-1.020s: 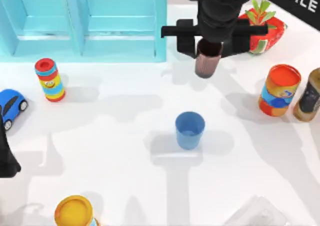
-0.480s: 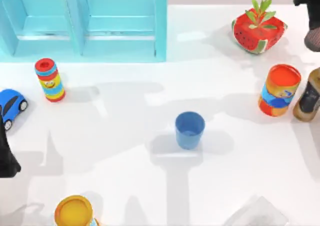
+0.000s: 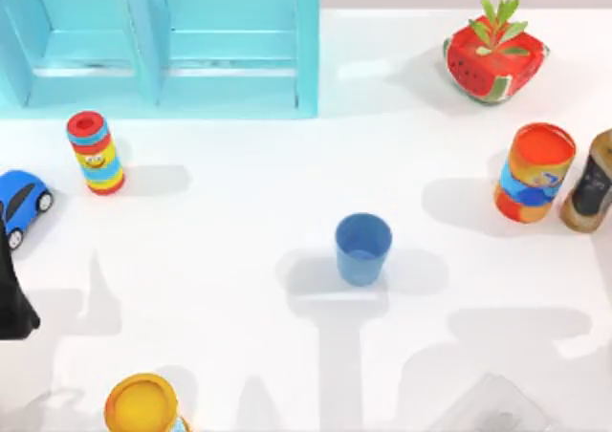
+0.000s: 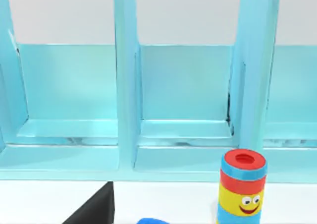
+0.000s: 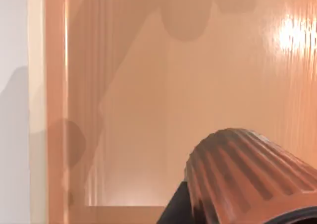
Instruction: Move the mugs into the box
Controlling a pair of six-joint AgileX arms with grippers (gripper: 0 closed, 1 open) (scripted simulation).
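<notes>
The ribbed brown mug [image 5: 247, 174] hangs over the orange box [image 5: 148, 110]. The right gripper grasps it. The blue mug [image 3: 363, 248] stands mid-table [image 3: 239, 212].

- A turquoise shelf [image 3: 163, 45] stands at the table's [image 3: 239, 356] far left.
- A striped smiley cylinder [image 3: 95, 152] stands upright just before it, near a blue toy car [image 3: 21, 201].
- A watermelon planter [image 3: 494, 54] sits far right.
- An orange-and-blue can [image 3: 535, 172] stands just beside a brown bottle [image 3: 591, 183].
- A yellow-topped can [image 3: 143, 405] stands at the near edge.
</notes>
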